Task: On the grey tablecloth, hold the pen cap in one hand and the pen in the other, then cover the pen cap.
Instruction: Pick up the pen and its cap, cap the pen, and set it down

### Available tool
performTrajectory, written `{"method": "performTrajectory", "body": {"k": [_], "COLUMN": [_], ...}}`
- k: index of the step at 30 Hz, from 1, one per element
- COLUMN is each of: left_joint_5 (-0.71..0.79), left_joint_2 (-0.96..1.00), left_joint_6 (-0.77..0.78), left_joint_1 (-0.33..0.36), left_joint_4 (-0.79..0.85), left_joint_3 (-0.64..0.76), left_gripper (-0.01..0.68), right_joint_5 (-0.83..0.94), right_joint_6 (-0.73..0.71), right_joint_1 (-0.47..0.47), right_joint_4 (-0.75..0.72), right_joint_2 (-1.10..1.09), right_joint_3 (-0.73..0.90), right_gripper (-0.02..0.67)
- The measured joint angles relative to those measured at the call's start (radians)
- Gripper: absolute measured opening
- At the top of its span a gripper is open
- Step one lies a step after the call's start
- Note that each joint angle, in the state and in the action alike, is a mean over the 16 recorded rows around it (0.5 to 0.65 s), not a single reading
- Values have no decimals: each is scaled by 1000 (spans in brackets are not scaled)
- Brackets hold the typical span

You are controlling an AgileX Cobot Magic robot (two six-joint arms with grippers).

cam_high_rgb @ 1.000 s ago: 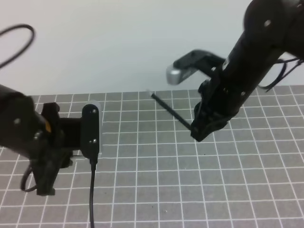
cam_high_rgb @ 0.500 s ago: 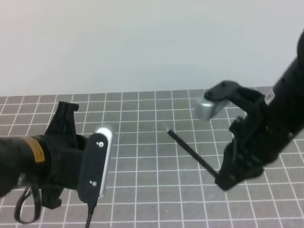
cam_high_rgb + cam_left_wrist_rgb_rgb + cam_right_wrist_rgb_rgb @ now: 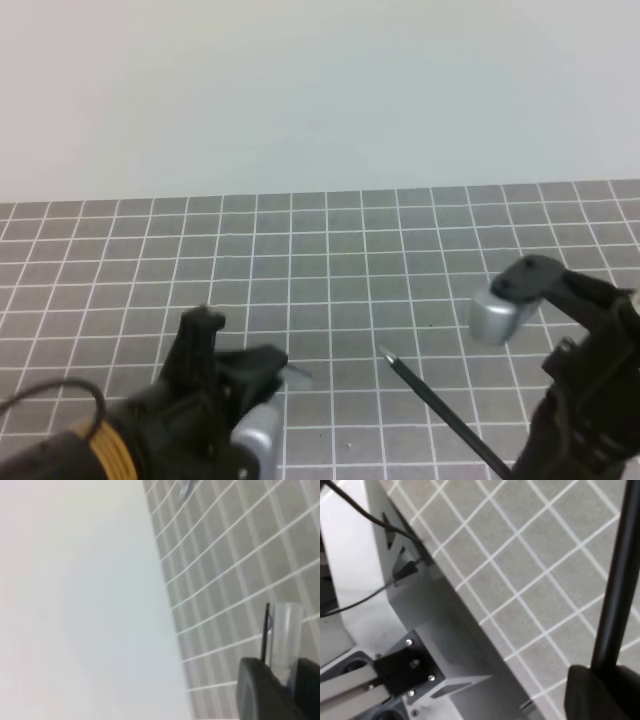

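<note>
Jaws, right: the right gripper (image 3: 520, 462) is clamping shut on the rear end of the pen (image 3: 440, 412), low at the right edge of the high view.
Jaws, left: the left gripper (image 3: 290, 677) is pinching a small translucent cap (image 3: 285, 630) with a thin dark clip along one side, standing narrowly parted around it.
Pen: it is angling up and left out of the right jaws, its pale tip pointing across towards the left arm, above the cloth (image 3: 330, 260).
Cap: it is sticking out beyond the left fingertips; in the high view it is showing only as a pale blur.
Gap: tip and cap mouth are sitting near one another but clearly apart.
Doing it well: I would be lining the cap's open mouth square with the pen's axis first, then closing the gap slowly and straight, since a slanted push would likely skid the tip off the rim.
Surfaces: the pen is looking thin, smooth, black; the cap cloudy plastic, tubular; the cloth matte grey with white grid lines.
</note>
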Motion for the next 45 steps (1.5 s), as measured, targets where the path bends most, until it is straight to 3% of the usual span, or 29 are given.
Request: {"method": "performTrajectory", "body": {"k": [9,21,31,45], "left_joint_5": [-184,-328,-435,-325], "left_joint_2": [8,90,136,-90], "left_joint_6": [-64,-148,-137,-130], "left_joint_1": [-56,-62,-68,-81], "left_joint_4": [48,146,232,192], "left_joint_3": [84,88,102,161], "left_gripper": [72,77,77,67], "right_joint_5": [0,-6,-13,-6], "right_joint_6": [-2,-4,3,3], "right_joint_1": [27,109,118,118], "right_joint_4": [28,78,79,75], "right_joint_2": [-66,-80,-80,-123], "right_joint_3": [106,153,153,153], "right_gripper": [-4,1,1,6]}}
